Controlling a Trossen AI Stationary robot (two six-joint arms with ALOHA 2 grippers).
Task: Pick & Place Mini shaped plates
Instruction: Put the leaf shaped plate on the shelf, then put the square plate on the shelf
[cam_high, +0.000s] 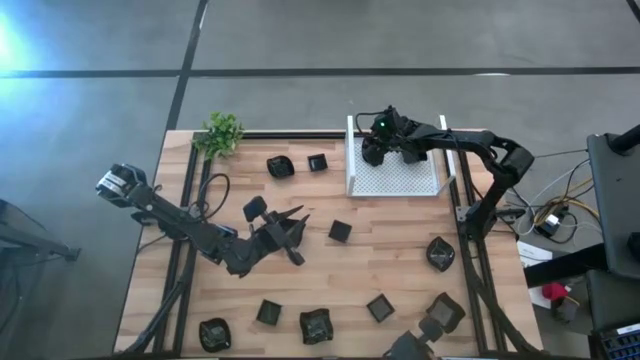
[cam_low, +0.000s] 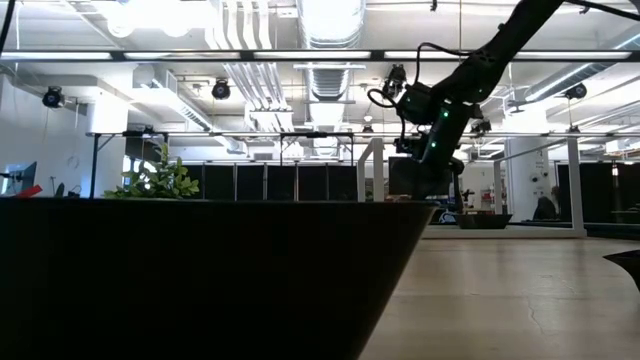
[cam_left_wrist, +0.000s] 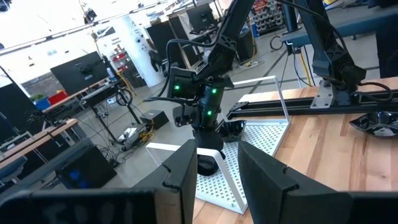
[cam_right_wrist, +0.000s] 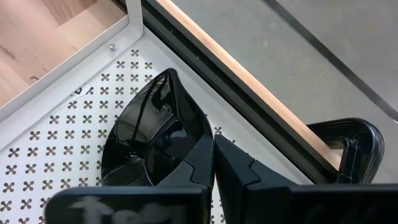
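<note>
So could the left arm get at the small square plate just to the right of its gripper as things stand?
Probably yes. The left gripper is open over the middle of the table, and the square plate sits beside it on bare wood with nothing between them. The right gripper is away over the white tray.

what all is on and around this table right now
mini shaped plates: about ten, black, scattered loose over the wooden table
plate in tray: one, black, far-left corner of the tray
tray: one, white, perforated, far right of the table
plant: one, green, far-left corner of the table
left gripper: open, over mid-table
right gripper: shut, over the plate in the tray
</note>
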